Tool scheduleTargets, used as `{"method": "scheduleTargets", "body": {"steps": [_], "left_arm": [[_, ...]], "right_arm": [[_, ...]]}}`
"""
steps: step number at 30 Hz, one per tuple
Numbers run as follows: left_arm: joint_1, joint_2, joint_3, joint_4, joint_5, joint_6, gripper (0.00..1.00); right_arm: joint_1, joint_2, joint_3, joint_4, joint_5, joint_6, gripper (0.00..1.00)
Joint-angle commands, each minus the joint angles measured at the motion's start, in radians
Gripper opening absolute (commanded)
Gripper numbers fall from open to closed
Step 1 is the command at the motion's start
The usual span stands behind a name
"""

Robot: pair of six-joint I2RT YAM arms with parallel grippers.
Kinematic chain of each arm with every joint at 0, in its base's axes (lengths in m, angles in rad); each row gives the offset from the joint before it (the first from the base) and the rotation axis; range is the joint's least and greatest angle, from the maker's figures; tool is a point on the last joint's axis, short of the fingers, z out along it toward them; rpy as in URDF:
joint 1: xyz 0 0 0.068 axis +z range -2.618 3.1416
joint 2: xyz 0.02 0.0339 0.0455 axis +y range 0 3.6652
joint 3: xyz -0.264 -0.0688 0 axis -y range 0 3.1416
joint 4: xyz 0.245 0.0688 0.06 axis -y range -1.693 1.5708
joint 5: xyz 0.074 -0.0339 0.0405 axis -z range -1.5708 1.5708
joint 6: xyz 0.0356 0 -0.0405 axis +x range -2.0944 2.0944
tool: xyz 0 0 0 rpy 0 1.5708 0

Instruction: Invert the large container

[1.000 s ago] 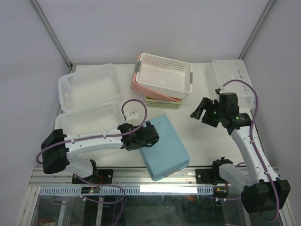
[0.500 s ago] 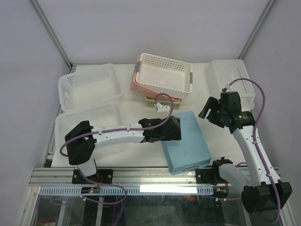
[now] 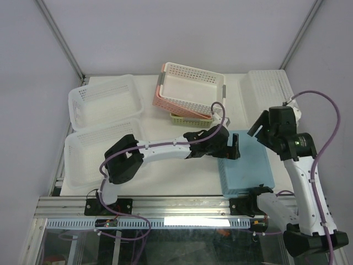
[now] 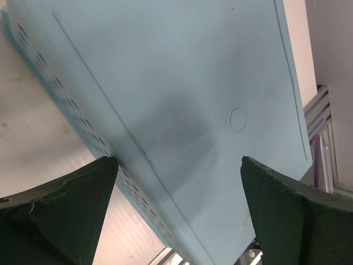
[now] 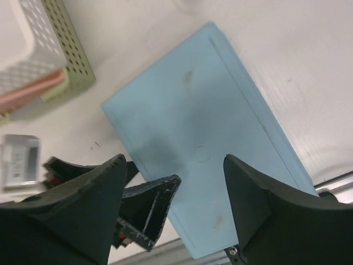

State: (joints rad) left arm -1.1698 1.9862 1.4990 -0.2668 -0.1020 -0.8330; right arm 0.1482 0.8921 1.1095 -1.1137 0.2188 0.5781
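The light blue rectangular plastic container (image 3: 251, 165) is lying with its flat, closed base facing up and its perforated walls running down to the white table (image 3: 182, 176), so the flip itself is looking finished. What is changing is its place. Over the last second it has been travelling from about 6 o'clock on the table toward 4 o'clock, and it is now sitting at the near right corner, its long side running roughly from 12 to 6 o'clock. The left arm is reaching far across the table with it, and the left gripper (image 3: 231, 148) is sitting over the container's 11 o'clock corner. In the left wrist view its jaws are spread wide and gripping nothing, with the blue base filling the space below them. Whether the fingertips are touching that base cannot be told. The right gripper (image 3: 258, 126) has been drawing back toward 3 o'clock and is hanging above the container's 12 o'clock edge, spread wide and empty. The stack of perforated baskets (image 3: 190, 91) at 12 o'clock is staying well apart from all this. Judging from these views, the arms are only repositioning the inverted container, and what is probably remaining is for the left arm to lift clear.
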Motion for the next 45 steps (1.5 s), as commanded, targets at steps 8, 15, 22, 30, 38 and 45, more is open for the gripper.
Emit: {"method": "scheduleTargets", "body": {"steps": [8,15,22,30,38,45], "left_arm": [[0.023,0.185,0.252,0.172,0.233,0.039,0.99],[0.033,0.227,0.371,0.175,0.28,0.063,0.99],[0.059,0.082,0.146,0.129,0.36,0.164,0.99],[0.042,0.142,0.133,0.129,0.633,0.196,0.99],[0.04,0.461,0.573,0.164,0.785,0.12,0.99],[0.05,0.567,0.667,0.42,0.814,-0.064,0.99]], "right_arm": [[0.002,-0.047,0.342,0.014,0.222,0.076,0.75],[0.001,-0.022,0.355,0.015,0.196,0.076,0.75],[0.001,-0.031,0.318,0.051,0.192,0.038,0.75],[0.001,-0.036,0.255,0.102,0.155,0.037,0.75],[0.001,-0.053,0.307,0.077,0.064,0.049,0.75],[0.001,-0.086,0.334,0.044,0.121,0.033,0.75]]}}
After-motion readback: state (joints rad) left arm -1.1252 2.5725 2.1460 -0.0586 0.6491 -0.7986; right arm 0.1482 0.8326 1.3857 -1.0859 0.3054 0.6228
